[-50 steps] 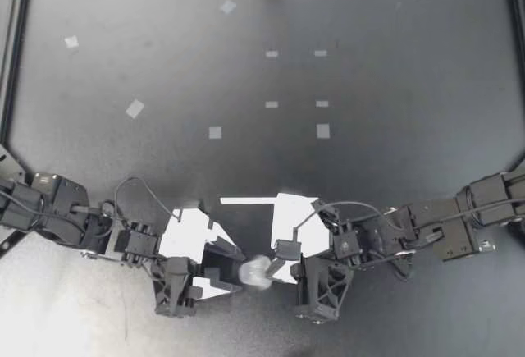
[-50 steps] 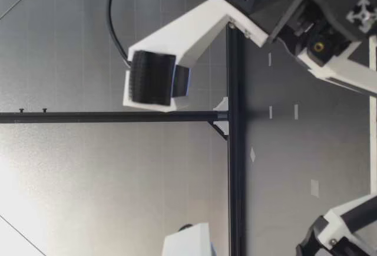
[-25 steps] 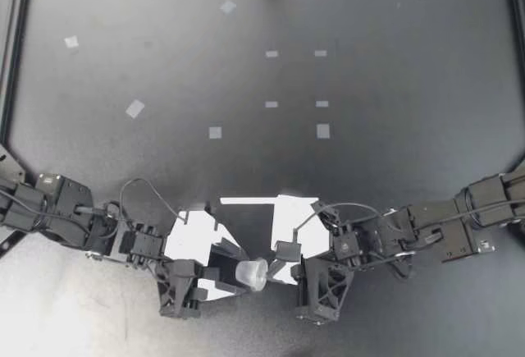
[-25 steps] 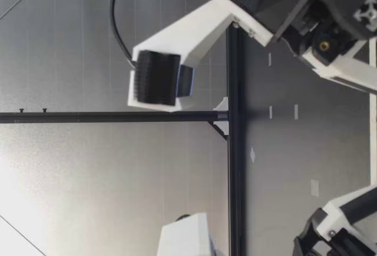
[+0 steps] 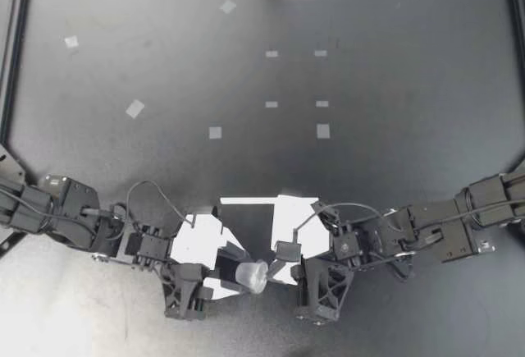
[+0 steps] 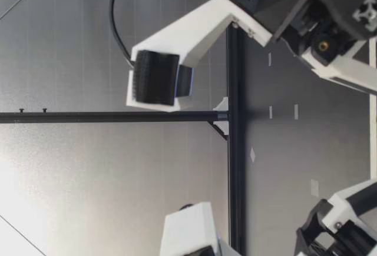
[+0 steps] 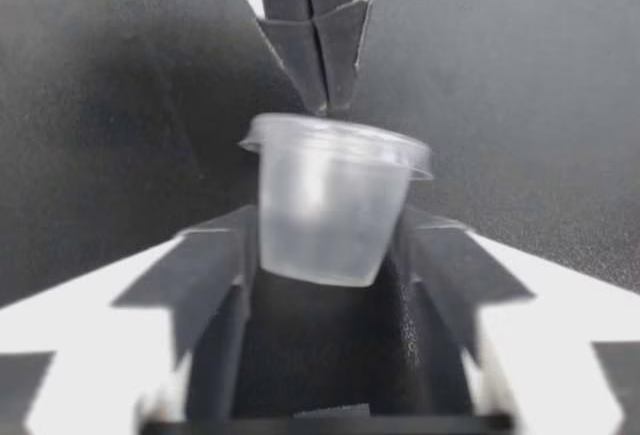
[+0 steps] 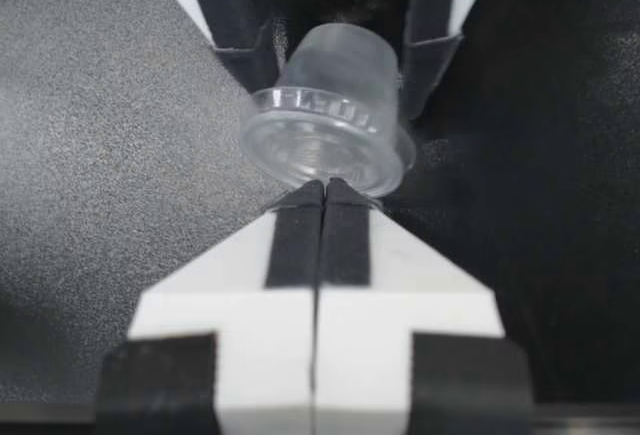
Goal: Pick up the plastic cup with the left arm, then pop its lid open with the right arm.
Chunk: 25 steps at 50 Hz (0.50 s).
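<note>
Left gripper [image 5: 240, 276] clasps cup [image 5: 253, 275], right gripper [image 5: 273, 272] at rim, tape marks [image 5: 323, 130] beyond

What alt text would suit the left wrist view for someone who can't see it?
My left gripper grips a small clear plastic cup from both sides, its rim facing away, over the dark table. My right gripper, shut, points at the cup from ahead, with its tips at the rim.

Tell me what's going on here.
The left gripper is shut on a small clear plastic cup, holding it sideways near the front edge of the table. The right gripper faces it with fingers pressed together, tips at the cup's rim. Whether they pinch the rim cannot be told.
</note>
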{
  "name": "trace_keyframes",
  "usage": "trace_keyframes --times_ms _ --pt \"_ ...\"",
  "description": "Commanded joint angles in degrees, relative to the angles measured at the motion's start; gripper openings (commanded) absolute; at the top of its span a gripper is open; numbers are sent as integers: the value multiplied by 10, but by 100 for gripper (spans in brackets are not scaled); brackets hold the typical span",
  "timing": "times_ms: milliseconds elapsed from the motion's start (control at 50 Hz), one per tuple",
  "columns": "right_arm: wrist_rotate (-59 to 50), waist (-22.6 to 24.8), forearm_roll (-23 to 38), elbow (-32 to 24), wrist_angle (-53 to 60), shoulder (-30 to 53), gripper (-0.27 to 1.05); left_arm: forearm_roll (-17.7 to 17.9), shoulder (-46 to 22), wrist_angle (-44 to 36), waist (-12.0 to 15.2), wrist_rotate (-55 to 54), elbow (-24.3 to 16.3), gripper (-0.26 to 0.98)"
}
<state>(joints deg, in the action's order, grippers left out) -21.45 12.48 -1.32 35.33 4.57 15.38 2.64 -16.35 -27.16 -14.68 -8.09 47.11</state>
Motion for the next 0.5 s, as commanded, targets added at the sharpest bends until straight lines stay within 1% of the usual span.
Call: trace_keyframes --times_ms 0,140,240,340,440,480 --pt "-1 3 1 -5 4 -23 -10 -1 9 -2 -2 3 -8 36" --pt "-3 3 -1 3 2 -33 -10 -1 9 -2 -3 4 -6 20" --pt "-26 3 -3 29 1 -64 -10 -1 14 -3 -2 4 -2 10" --pt "-76 0 -5 69 23 -113 -10 -1 30 -15 -2 11 10 9" --pt "-149 -11 -8 117 115 -158 -9 3 58 -53 1 38 26 9" --pt "-177 -16 -7 139 173 -168 -9 7 71 -76 2 53 33 9"
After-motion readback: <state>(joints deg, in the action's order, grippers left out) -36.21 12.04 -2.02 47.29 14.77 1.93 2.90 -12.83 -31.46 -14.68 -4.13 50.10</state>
